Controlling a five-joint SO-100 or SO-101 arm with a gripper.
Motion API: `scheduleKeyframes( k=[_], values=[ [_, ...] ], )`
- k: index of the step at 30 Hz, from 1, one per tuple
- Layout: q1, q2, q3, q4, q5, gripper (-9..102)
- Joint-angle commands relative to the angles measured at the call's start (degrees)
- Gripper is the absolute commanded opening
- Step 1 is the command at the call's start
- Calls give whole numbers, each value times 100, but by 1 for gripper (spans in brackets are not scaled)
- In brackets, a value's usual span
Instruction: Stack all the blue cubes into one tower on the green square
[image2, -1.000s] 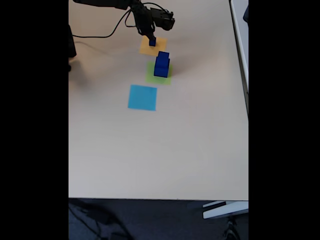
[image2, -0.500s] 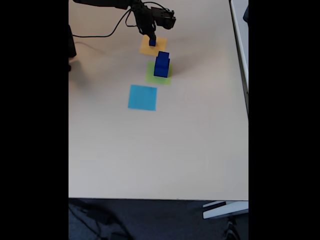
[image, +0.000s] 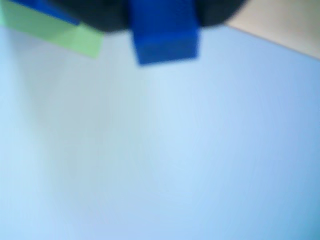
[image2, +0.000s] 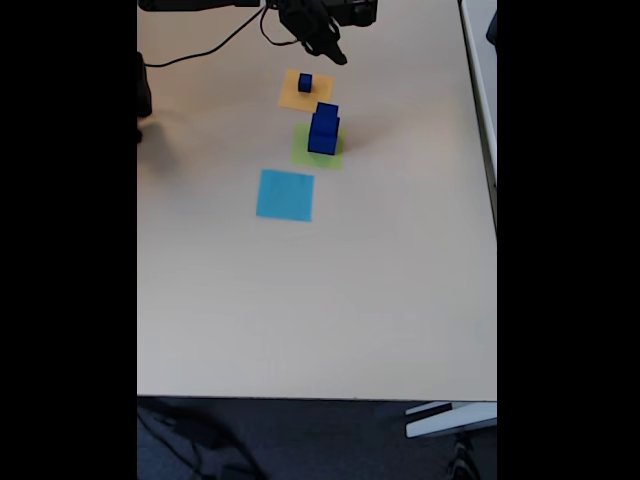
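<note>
A two-cube stack (image2: 323, 130) stands on the green square (image2: 304, 155), while a small cube (image2: 305, 83) sits on the orange square (image2: 291, 95) beside it. The pincer (image2: 337, 55) hangs above the surface; whether it is apart or together, I cannot tell. The top block looks offset, so a careless placement could topple the stack.

setting: office or lab | evidence: plain beige counter (image2: 300, 300), dark carpet floor (image2: 300, 440) at 6 o'clock, black cable (image2: 200, 55) at 11 o'clock
</note>
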Motion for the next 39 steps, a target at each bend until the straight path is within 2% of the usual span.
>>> scheduleKeyframes(
  k=[1, 9, 17, 25, 35, 39],
  values=[
    [272, 562, -642, 26, -571, 1],
    [1072, 773, -1055, 325, -1556, 0],
    [1978, 1213, -527, 1301, -1213, 0],
    [2689, 1011, -369, 2232, -1371, 0],
    [2909, 88, -70, 2373, -1652, 0],
    [2979, -88, 229, 2136, -1679, 0]
  ],
)
